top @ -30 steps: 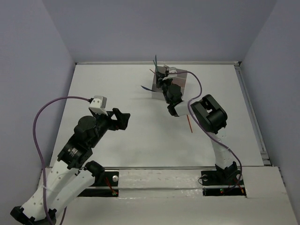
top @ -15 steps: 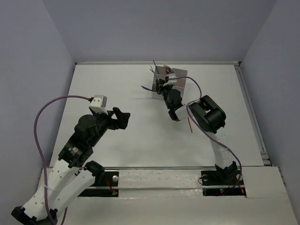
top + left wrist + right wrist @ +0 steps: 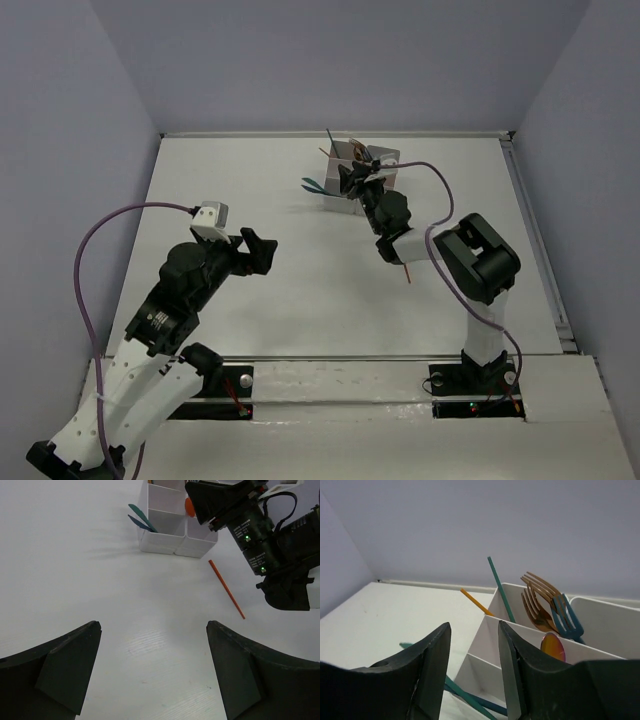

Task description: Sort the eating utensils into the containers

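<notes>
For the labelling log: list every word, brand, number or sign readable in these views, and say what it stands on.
No text is legible in any view.
Small white print on the right arm's black housing: too small and blurred to read.
White compartment block and loose orange utensil: no markings show.

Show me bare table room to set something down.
Free: the stretch between the left gripper and the white six-compartment plastic block; also the far-left corner. Crowded: around the block, under the right gripper, and by the thin orange plastic utensil lying nearby.
</notes>
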Controlling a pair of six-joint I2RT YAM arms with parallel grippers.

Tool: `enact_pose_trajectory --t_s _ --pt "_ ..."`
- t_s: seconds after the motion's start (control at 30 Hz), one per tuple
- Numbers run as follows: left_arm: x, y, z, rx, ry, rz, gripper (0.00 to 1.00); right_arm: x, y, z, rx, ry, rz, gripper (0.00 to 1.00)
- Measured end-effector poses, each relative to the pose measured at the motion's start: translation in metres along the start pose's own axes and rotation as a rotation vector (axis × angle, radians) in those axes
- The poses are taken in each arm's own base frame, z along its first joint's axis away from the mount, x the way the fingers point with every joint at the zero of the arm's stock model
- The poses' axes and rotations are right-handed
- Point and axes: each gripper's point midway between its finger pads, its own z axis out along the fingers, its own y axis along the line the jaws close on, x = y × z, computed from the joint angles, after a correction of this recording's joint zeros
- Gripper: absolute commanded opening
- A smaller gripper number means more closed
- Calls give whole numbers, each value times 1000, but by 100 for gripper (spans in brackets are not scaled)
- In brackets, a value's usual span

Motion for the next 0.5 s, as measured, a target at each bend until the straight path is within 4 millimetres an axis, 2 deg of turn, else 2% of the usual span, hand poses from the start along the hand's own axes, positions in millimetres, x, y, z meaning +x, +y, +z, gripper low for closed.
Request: enact_pose_trajectory --t_s 0.07,0.17,0.3,0.4,0.47,0.5 --pt "0 0 0 1 0 -1 99 -14 1 -7 -1 -13 18 40" --pt "0 -1 0 7 2 -1 99 -35 -6 -32 36 15 68 22" --pt "0 -1 0 12 5 -2 99 -53 -16 -53 124 109 145 19" --pt "1 -3 0 21 10 -2 99 -52 -25 -76 201 227 185 18" --pt "2 -5 1 35 16 -2 99 -42 -34 -91 249 309 185 19" --pt "3 -6 1 39 19 -2 99 -33 -41 -106 289 378 175 20"
